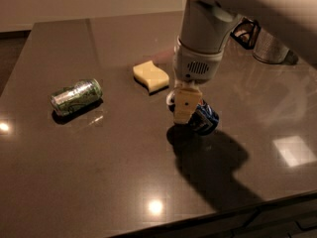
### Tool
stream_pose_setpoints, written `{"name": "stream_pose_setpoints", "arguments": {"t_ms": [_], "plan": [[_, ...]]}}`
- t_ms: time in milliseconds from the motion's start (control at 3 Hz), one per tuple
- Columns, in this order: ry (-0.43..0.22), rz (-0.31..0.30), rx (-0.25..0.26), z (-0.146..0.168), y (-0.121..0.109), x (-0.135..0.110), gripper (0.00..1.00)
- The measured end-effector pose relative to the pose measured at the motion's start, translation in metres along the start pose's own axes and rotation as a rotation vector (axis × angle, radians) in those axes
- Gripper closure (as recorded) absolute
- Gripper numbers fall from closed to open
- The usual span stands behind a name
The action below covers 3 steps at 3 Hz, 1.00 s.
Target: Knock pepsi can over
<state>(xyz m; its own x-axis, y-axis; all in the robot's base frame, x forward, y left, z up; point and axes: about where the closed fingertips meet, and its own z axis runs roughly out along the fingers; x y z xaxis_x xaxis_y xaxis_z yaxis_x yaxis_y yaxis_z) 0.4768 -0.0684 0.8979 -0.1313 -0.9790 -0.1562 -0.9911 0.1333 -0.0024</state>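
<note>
the tool [187, 110], its grip impossible to tell, hangs at a tilted blue pepsi can [205, 119] on the glossy dark surface [99, 172]; a green can [76, 96] lies sideways.

Our gripper [186, 109] against the pepsi can [207, 121], sponge [151, 77] near behind, green can [76, 96] well left, open surface [99, 182] before us

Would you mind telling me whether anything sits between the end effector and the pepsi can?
Nothing visible: the end effector is right beside the tilted pepsi can; the yellow sponge and green can lie toward the picture's left.
</note>
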Motion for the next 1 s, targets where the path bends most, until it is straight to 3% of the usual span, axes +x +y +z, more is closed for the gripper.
{"name": "stream_pose_setpoints", "arguments": {"t_ms": [667, 1000], "plan": [[0.066, -0.031, -0.028, 0.014, -0.020, -0.006, 0.13], [0.051, -0.033, -0.011, 0.015, -0.023, -0.011, 0.00]]}}
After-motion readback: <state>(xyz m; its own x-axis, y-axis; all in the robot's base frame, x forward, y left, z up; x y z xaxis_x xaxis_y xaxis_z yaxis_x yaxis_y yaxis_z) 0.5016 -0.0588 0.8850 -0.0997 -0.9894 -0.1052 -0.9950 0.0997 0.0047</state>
